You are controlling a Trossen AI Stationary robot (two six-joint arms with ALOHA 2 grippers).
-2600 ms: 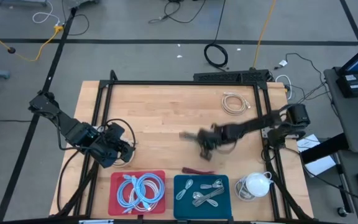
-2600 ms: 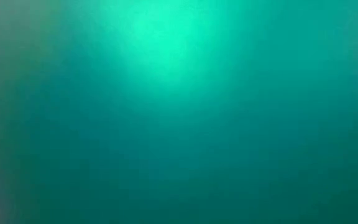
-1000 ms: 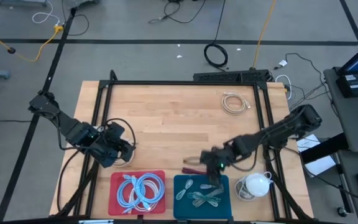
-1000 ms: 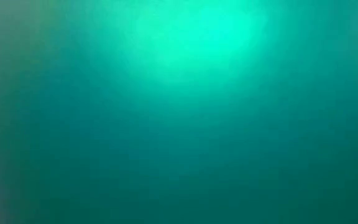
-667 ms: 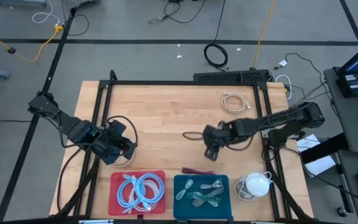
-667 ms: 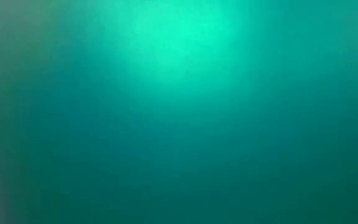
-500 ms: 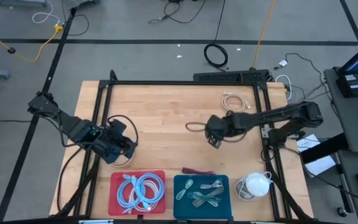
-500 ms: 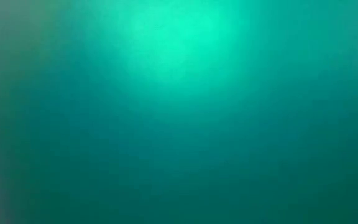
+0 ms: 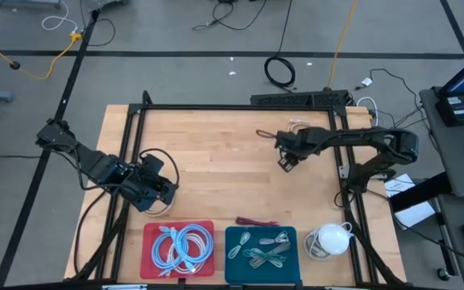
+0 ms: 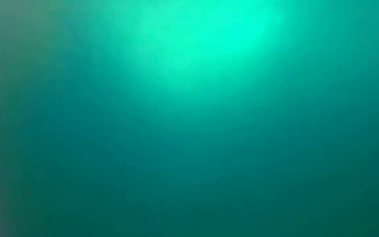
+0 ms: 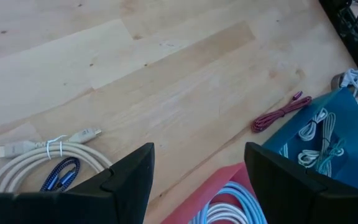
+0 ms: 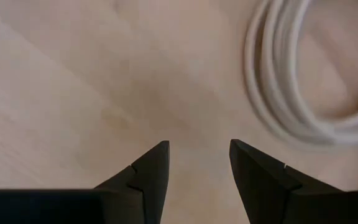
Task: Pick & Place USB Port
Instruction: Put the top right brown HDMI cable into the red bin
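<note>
Two arms show in the high view: the right pincer (image 9: 285,161) hangs over the far right part of the desk (image 9: 216,145), just beside the coiled white cable (image 9: 300,129), which lies slightly farther back and to its right; the left pincer (image 9: 161,193) waits at the near left edge, well apart from that coil, so the right arm is plainly the nearer. The low view shows only a green blur. In the left wrist view the left pincer (image 11: 197,180) stands wide open and empty above another white cable (image 11: 42,152). In the right wrist view the right pincer (image 12: 197,165) is parted, holding nothing, with the coil (image 12: 303,81) ahead and to one side, round, with no clear long axis.
</note>
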